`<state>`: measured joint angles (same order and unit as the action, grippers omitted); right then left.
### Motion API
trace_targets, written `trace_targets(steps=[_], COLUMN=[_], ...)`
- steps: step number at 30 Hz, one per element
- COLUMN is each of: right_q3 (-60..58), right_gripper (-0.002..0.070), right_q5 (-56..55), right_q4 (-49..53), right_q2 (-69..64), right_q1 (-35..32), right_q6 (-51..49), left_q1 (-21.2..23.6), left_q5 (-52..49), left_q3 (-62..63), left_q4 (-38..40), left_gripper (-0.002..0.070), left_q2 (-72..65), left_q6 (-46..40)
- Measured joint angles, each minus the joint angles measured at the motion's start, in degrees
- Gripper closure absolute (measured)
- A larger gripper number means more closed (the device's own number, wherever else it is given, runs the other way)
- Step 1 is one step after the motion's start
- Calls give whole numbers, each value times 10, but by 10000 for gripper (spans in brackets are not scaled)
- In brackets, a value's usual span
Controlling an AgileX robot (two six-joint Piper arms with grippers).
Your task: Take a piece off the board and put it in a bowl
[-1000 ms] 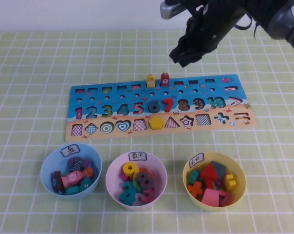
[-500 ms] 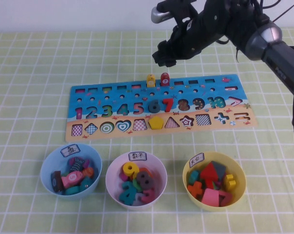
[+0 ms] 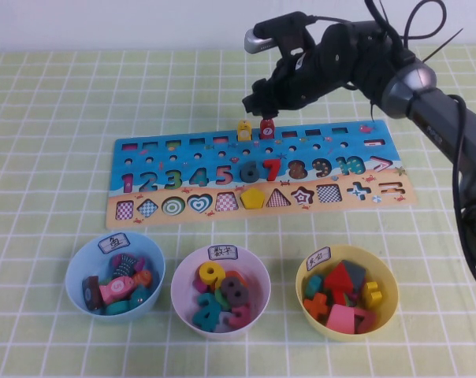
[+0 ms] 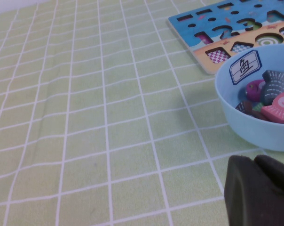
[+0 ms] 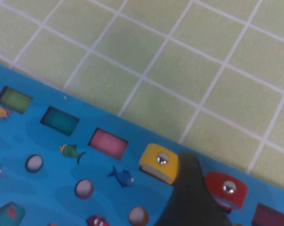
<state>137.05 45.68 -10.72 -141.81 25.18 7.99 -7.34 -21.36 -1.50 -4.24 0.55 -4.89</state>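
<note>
Red piece is sitting in the board (beside a yellow piece); the right gripper, jaws spread and empty, is hovering above, needing to descend and close.

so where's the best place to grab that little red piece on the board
Probably by its upright sides, coming straight down from above. The red piece stands up out of the board, beside the yellow piece, so one finger must slip between them. The right gripper hovers open just above it.
</note>
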Motion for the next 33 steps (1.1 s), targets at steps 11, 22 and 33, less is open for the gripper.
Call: trace_targets(steps=[11, 22, 33], right_q3=[0, 0, 0], right_gripper=[326, 330, 335], right_q5=[-19, -20, -22], right_q4=[0, 0, -1], right_q2=[-23, -35, -36], right_q1=[0, 0, 0], right_q6=[-5, -5, -5], left_q1=[0, 0, 0], left_q5=[0, 0, 0], left_q3=[0, 0, 0], left_q4=[0, 0, 0], left_gripper=[680, 680, 680], left_q2=[0, 0, 0], left_q6=[0, 0, 0])
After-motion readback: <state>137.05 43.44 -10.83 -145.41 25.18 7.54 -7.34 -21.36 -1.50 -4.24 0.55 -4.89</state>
